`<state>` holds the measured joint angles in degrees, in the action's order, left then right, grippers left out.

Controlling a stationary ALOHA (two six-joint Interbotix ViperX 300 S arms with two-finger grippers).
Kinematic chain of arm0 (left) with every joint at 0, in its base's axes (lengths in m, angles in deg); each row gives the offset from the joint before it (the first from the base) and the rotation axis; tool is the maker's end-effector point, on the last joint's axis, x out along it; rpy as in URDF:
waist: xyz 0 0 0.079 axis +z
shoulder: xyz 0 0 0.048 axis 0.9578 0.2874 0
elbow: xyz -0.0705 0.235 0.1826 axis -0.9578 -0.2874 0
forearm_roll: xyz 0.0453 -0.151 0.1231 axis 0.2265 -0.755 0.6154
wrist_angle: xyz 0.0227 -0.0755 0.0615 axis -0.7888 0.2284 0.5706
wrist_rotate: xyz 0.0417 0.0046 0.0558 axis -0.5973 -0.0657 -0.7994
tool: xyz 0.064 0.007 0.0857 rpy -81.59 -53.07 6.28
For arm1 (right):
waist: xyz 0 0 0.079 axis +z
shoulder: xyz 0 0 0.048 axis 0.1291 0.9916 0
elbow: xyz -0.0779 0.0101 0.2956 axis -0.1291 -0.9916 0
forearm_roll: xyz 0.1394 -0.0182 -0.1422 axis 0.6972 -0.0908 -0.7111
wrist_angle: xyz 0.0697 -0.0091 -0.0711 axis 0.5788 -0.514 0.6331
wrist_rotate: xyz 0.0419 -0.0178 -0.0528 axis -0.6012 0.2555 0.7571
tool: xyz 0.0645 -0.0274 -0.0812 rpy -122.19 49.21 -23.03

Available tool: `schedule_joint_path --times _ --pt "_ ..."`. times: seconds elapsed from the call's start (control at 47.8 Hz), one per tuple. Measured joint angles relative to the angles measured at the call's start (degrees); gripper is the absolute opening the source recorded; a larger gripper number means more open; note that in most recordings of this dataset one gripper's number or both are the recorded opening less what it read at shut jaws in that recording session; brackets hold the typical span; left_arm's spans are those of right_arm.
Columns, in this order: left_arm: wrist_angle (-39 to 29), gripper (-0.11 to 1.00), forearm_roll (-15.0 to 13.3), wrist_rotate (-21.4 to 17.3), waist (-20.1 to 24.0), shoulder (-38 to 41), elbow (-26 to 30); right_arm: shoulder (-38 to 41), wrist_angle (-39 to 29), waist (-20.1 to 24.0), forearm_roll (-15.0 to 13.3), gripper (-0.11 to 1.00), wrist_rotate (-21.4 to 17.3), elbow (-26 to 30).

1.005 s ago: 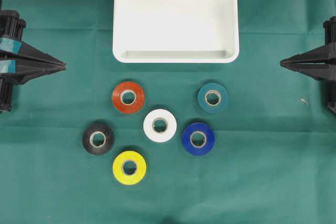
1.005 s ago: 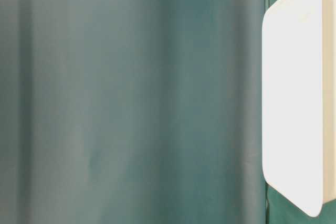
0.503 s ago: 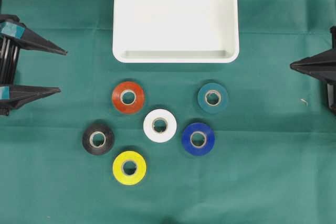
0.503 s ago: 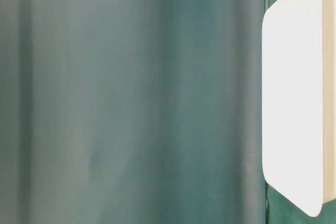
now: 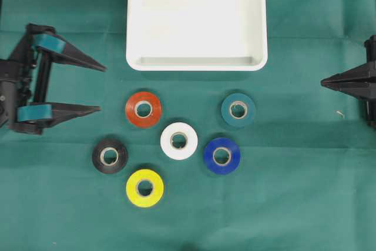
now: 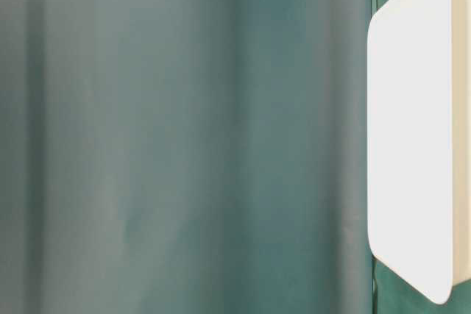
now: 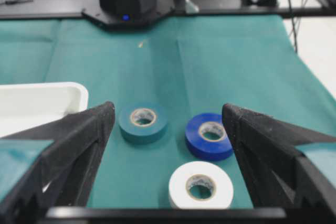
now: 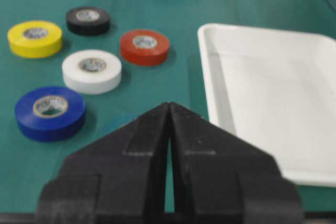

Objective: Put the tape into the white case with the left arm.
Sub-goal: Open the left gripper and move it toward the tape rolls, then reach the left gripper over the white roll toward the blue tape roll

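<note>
**Approach step, no tape picked yet**

Six tape rolls lie loose on the green bench below the white case [image 5: 197, 20], which holds nothing. Nearest the left tool [image 5: 98, 89]: the orange roll [image 5: 143, 109] and the black roll [image 5: 110, 156]. Left tool is spread wide, holding nothing. Next, I'd guess: straddle one roll and clench. Right tool [image 5: 322, 82] is clenched, parked at the edge.

Even, bright light falls from above; the tape rolls throw only faint, short shadows. The white case [image 5: 197, 63] glares almost featureless in the table-level view, where the green cloth [image 6: 184, 137] is a soft blur. My wrist views blur up close.
</note>
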<state>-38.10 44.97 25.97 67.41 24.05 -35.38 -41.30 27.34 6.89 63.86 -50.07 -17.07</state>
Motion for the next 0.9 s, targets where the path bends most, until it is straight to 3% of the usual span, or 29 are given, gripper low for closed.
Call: schedule_joint_path --times 0.419,0.754,0.9 --pt "-10.2 0.99 -0.1 0.1 -0.3 13.4 8.7 0.0 -9.1 0.0 -0.1 -0.09 -0.4 -0.5" --pt "-15.7 0.99 -0.1 0.0 -0.3 20.8 13.4 -0.4 -8.2 0.0 -0.1 -0.09 -5.6 -2.6" --pt "-18.5 0.99 -0.1 0.0 -0.3 23.5 15.6 -0.6 -7.3 0.0 -1.6 -0.09 -6.3 -3.3"
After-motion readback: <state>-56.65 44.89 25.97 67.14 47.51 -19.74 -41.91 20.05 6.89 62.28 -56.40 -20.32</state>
